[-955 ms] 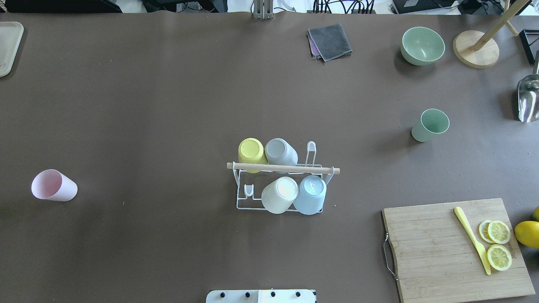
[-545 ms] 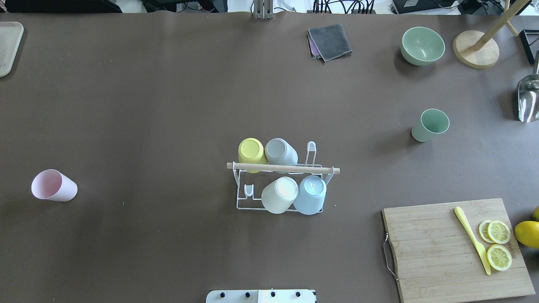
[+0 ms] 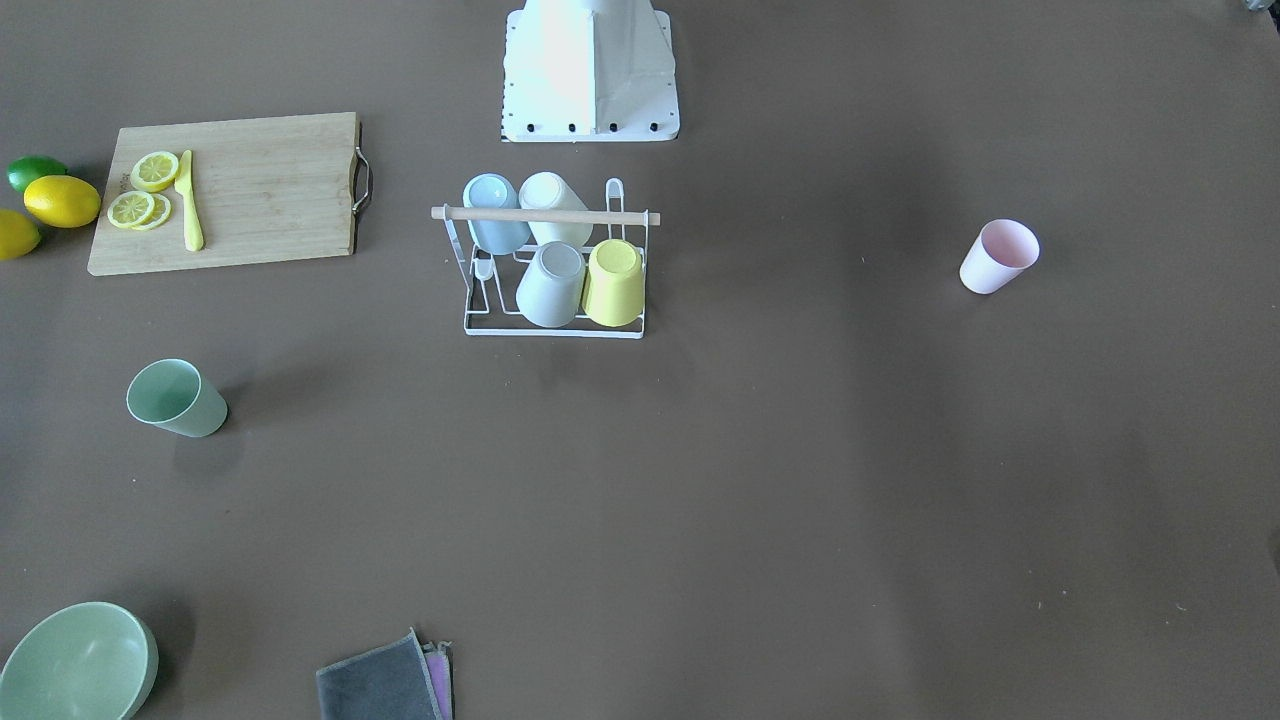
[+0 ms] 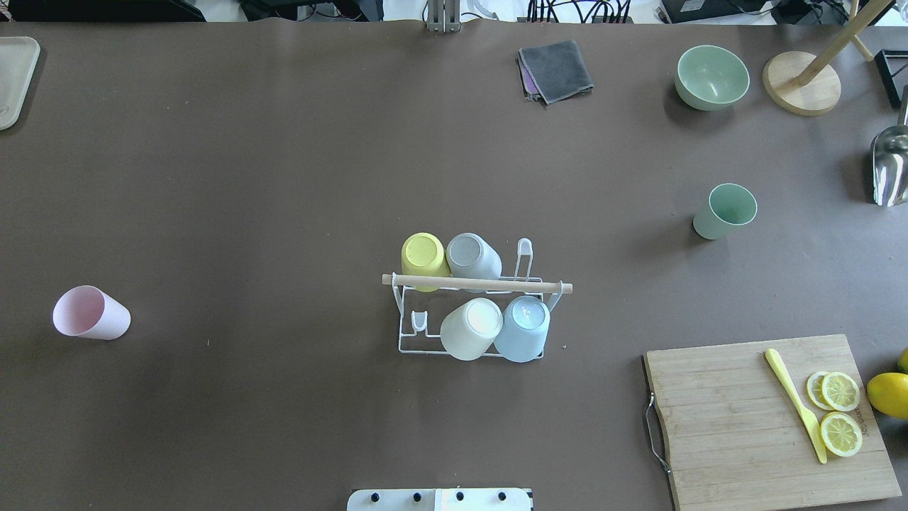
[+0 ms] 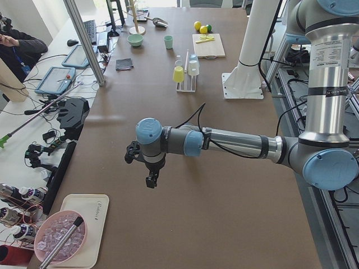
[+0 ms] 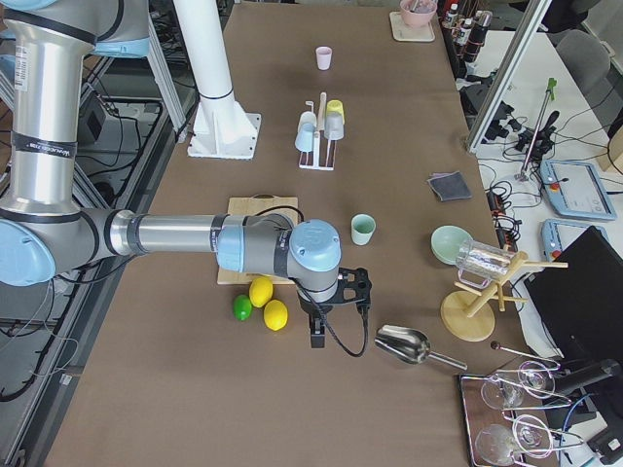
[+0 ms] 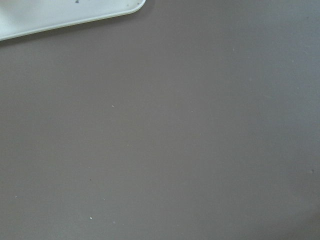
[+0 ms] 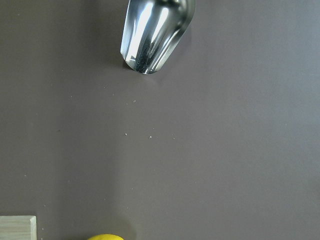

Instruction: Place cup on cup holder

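The cup holder point(image 4: 496, 284), a white wire rack with a wooden rod handle, stands mid-table and carries several upturned cups: yellow point(image 4: 424, 253), grey point(image 4: 472, 255), white point(image 4: 471, 328), blue point(image 4: 523, 328). A pink cup point(image 4: 91, 312) stands far left, a green cup point(image 4: 723, 211) to the right. My left gripper point(image 5: 150, 180) shows only in the exterior left view, over bare table near a white tray point(image 5: 84, 224). My right gripper point(image 6: 316, 336) shows only in the exterior right view, between the lemons point(image 6: 261, 292) and a metal scoop point(image 6: 404, 343). I cannot tell whether either is open or shut.
A wooden cutting board point(image 4: 745, 426) with lemon slices and a yellow knife lies at the right front. A green bowl point(image 4: 711, 77), a grey cloth point(image 4: 555, 69) and a wooden stand base point(image 4: 801, 81) sit along the far edge.
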You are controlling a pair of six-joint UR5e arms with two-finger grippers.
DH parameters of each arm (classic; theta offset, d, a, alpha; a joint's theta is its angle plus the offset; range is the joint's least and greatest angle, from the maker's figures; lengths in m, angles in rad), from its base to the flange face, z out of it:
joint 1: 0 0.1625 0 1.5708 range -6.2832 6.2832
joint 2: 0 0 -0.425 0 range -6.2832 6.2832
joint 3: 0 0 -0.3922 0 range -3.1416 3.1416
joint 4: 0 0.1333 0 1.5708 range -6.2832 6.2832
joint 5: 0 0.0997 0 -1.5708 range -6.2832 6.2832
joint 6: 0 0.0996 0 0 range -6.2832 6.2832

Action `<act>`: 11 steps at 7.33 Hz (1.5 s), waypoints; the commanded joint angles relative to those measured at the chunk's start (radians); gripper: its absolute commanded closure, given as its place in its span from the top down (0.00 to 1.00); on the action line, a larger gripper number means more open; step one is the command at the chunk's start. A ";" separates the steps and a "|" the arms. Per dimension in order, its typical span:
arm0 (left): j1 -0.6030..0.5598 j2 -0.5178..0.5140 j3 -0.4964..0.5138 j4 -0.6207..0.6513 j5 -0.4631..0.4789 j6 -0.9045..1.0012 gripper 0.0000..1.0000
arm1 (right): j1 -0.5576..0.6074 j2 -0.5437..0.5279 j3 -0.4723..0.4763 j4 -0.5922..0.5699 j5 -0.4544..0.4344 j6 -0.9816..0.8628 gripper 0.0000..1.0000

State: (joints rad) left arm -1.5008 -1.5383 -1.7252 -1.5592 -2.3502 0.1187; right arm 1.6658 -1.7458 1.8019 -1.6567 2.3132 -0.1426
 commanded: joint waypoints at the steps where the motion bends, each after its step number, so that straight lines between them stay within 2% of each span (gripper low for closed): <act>1: 0.005 -0.014 -0.001 -0.021 0.002 0.010 0.98 | 0.000 0.000 -0.001 0.000 0.000 0.000 1.00; 3: 0.016 -0.048 -0.039 -0.019 0.005 0.010 0.98 | 0.000 0.000 -0.001 0.000 0.000 -0.002 1.00; 5: 0.074 -0.112 -0.022 0.010 0.063 0.009 0.98 | 0.000 0.005 -0.003 0.002 -0.002 -0.002 1.00; 9: 0.171 -0.259 -0.022 0.239 0.134 0.009 0.98 | 0.000 0.006 0.011 0.003 -0.003 -0.032 1.00; 11: 0.232 -0.327 -0.022 0.351 0.230 0.010 0.98 | 0.000 0.008 0.010 0.003 -0.006 -0.048 1.00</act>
State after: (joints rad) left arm -1.3110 -1.8173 -1.7482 -1.2844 -2.1811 0.1269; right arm 1.6656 -1.7386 1.8118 -1.6537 2.3087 -0.1815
